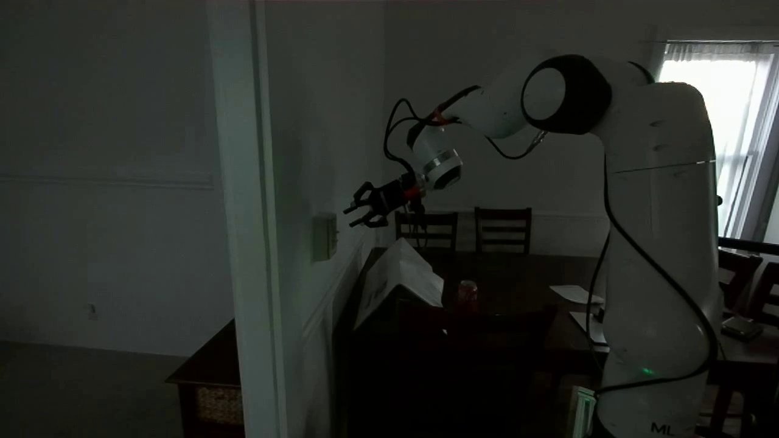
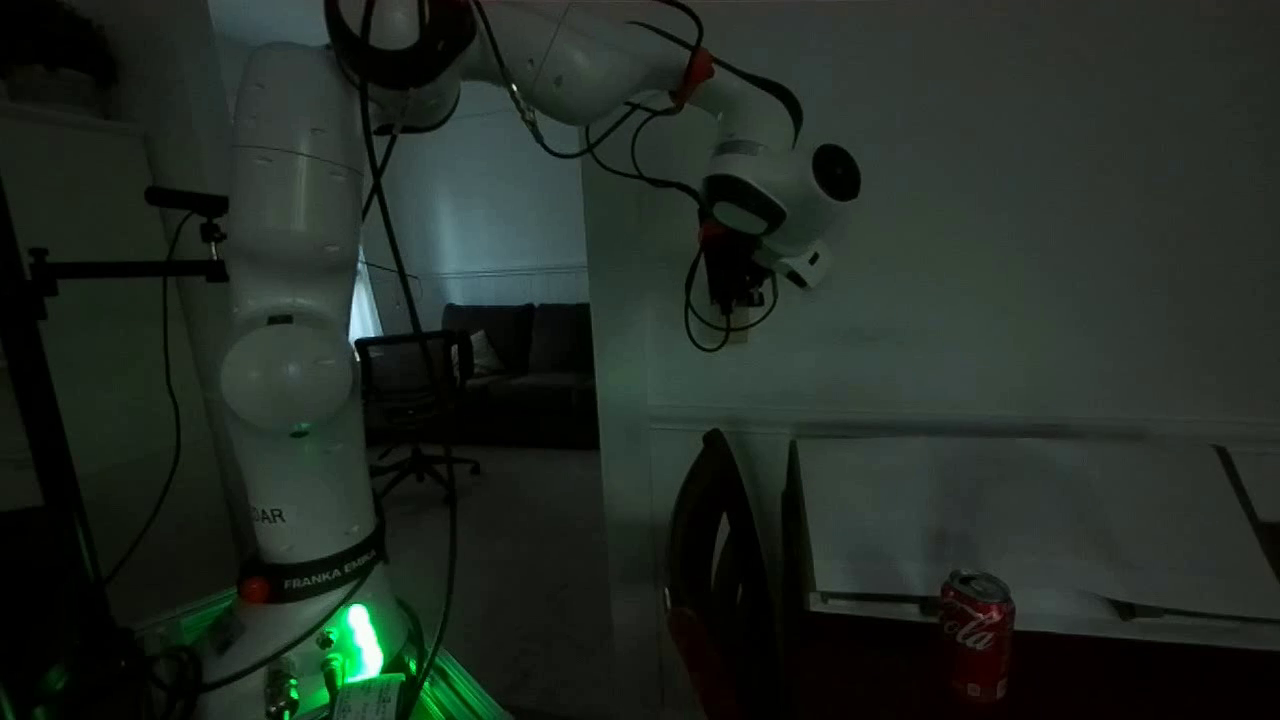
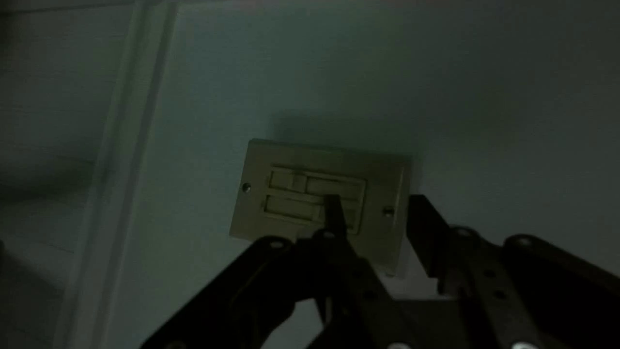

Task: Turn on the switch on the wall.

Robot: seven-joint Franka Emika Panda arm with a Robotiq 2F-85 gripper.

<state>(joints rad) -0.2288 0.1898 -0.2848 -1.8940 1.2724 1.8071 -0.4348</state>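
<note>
The switch [image 1: 324,237] is a small pale plate standing out from the white wall [image 1: 322,121]. In the wrist view the switch [image 3: 315,191] shows two parallel slots with sliding tabs and a screw at each end. The tab in one slot sits left of its middle; the other slot is partly covered by a finger. My gripper [image 1: 349,218] is open and empty, apart from the plate and slightly above it. In the wrist view the gripper [image 3: 375,196] has its left finger in front of the plate, its right finger by the plate's right edge. In an exterior view the gripper [image 2: 735,295] mostly hides the switch [image 2: 740,325].
A vertical trim edge [image 1: 246,213] ends the wall beside the switch. Below are a dark table [image 1: 517,274], a propped white board [image 1: 398,277] and a red can [image 2: 977,635]. Chairs [image 1: 503,230] stand behind the table. Cables [image 2: 707,340] hang around the gripper. The room is dim.
</note>
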